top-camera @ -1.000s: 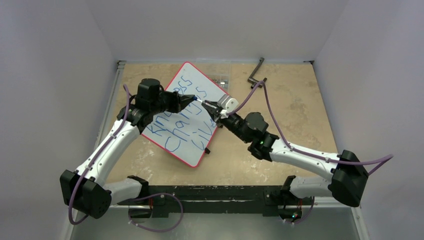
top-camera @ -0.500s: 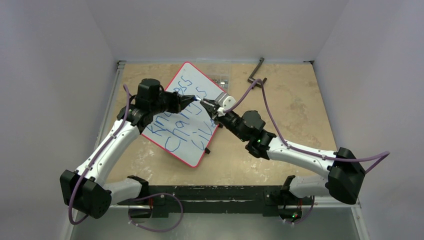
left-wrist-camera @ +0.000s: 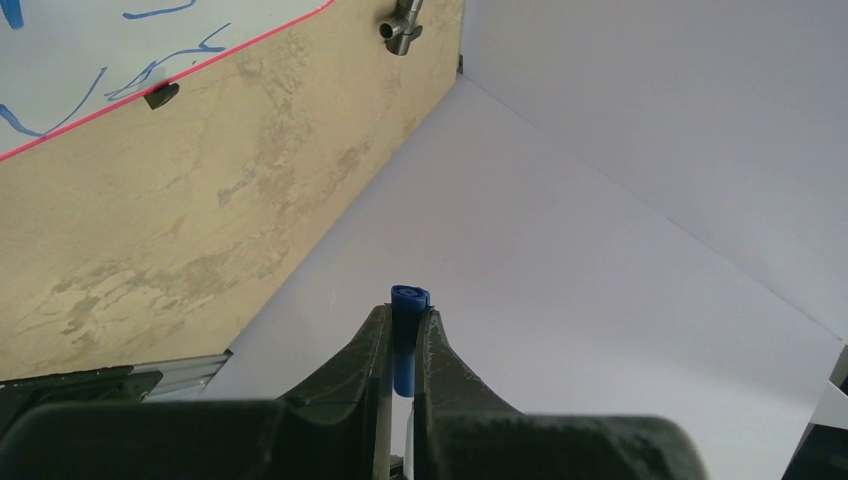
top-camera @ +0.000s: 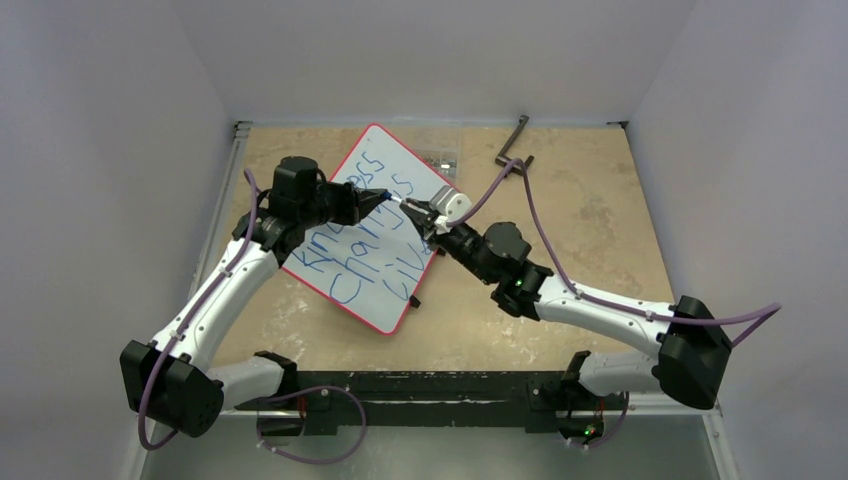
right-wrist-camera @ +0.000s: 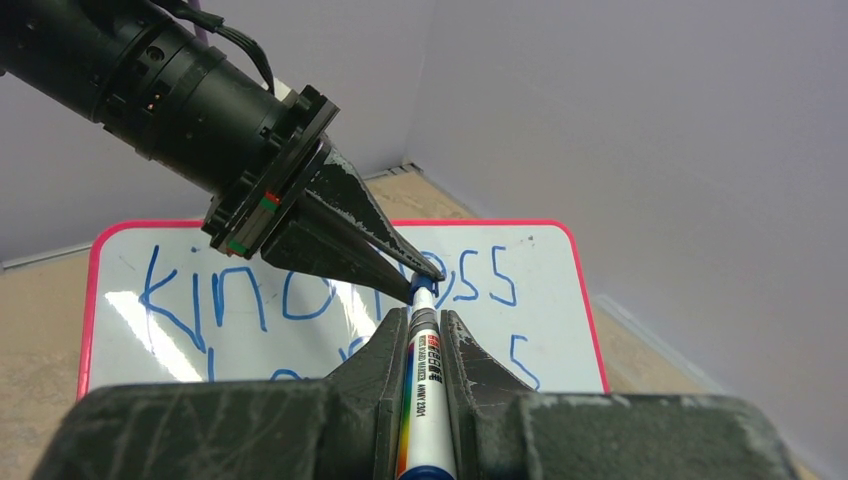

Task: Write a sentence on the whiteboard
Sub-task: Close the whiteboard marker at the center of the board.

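Since a second ago both arms have barely shifted. Right pincer is clamped on a marker (right-wrist-camera: 425, 400), barrel running out between the fingers, nib end forward. Left pincer is closed tight on a blue cap (left-wrist-camera: 405, 340), which pokes out past its fingertips. In the right wrist view the marker's nib end sits right at the cap in the left tips, touching or nearly so; can't tell if it's seated. The whiteboard (top-camera: 390, 300) lies flat on the table (top-camera: 600, 220), rotated diagonally, left of centre. The sentence (top-camera: 370, 260) is in blue, in slanted lines; "Kindness" is readable, the lower lines are partly hidden by the arms. Both pincers meet in the air over the upper middle of the board, with the text below and behind them. A clear plastic box (top-camera: 437, 157) sits just beyond the board's far edge, with a black L-shaped tool (top-camera: 512, 145) further right.
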You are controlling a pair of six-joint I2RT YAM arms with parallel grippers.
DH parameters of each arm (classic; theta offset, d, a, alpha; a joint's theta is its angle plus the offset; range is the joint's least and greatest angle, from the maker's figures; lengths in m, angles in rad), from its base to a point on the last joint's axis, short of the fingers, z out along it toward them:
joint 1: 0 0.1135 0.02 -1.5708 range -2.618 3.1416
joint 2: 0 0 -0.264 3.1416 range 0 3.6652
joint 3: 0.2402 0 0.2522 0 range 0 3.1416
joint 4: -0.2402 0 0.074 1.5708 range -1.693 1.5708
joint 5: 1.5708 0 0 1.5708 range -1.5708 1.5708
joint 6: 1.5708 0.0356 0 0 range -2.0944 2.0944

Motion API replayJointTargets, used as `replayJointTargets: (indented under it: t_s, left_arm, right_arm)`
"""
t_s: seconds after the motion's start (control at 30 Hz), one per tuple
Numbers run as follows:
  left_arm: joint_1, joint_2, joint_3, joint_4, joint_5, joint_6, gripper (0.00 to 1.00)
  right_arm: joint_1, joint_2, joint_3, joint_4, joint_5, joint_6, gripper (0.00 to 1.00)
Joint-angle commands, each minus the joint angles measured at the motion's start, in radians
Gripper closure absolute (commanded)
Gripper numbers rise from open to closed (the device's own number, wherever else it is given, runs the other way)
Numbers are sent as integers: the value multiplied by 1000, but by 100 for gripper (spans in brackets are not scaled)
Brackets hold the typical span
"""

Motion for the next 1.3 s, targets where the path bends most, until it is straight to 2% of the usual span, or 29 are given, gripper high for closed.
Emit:
replayJointTargets:
  t_s: [0.0,1.0,1.27]
  left_arm:
    - [8,-16,37,6,14,-9,100]
    - [4,-91,40,-4,16,22,100]
    - [-27,-124,52,98,13,81,100]
  right_arm:
    - [6,2,33,35,22,4,100]
    - [13,136,127,-31,57,2,100]
    - [19,170,144,31,23,83,100]
